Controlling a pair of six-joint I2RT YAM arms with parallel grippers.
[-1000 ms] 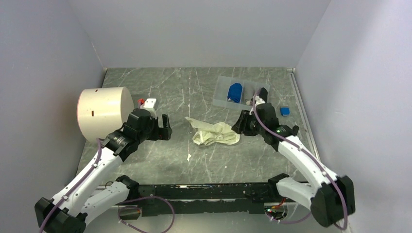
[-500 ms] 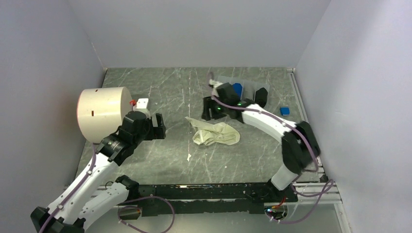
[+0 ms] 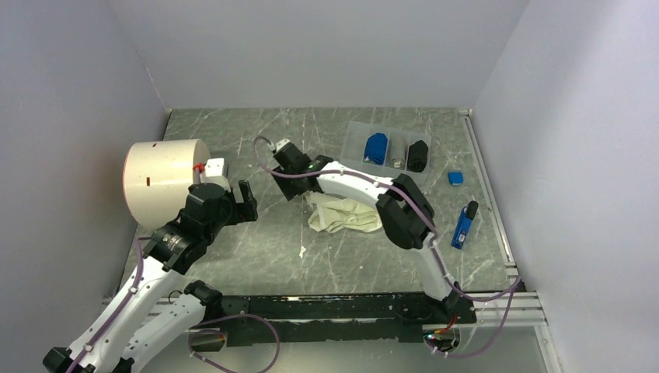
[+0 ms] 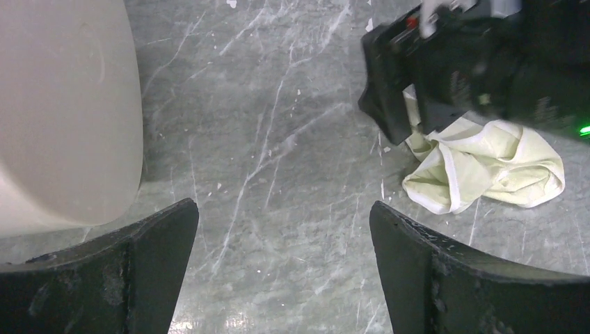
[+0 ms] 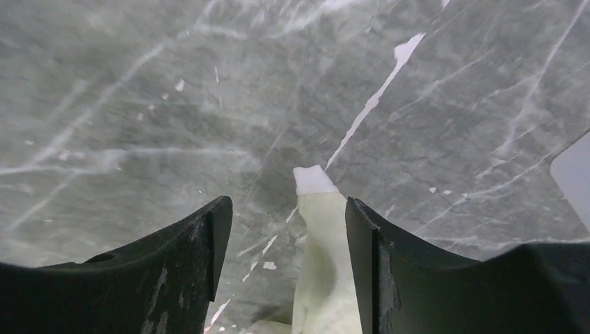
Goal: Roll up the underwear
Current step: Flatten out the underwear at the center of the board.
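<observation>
Cream underwear is crumpled mid-table, and the blue pair is parked in the far-right tray. The right gripper just swung over from the cream pair's right end. Its jaws are now partly open around the cream corner, holding nothing, so I guess it grabs next. The left gripper is wide open and empty.

Soft, crumpled cream cloth underwear lies on a smooth, faintly glossy, grey marble-patterned desk. The left hand is scuffed matt black plastic.

No legible text, labels or numbers anywhere.
</observation>
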